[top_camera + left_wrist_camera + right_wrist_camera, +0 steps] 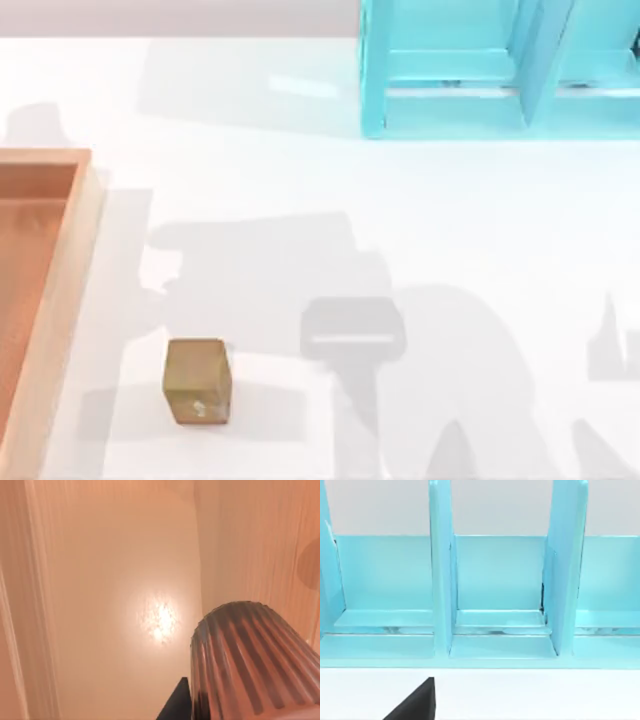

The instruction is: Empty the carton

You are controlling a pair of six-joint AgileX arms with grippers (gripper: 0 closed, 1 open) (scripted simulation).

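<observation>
The carton (70, 300) lies at the table's left edge, with thick tan walls and an orange-brown floor; what shows of it in the top view holds nothing. In the left wrist view I look down at the carton's floor (115, 580) from close up, with a wall (250, 545) beside it. A ribbed grey-brown cylinder (250, 660) stands large right next to a dark part of my left gripper (175, 707); whether it is held I cannot tell. A dark part of my right gripper (415, 702) hangs over the white table, facing the shelf.
A small tan-brown cube block (197, 380) sits on the table just right of the carton. A turquoise shelf unit (450, 110) with upright dividers stands at the back right, and its compartments (495, 580) face the right wrist camera. Arm shadows fall across the table's middle.
</observation>
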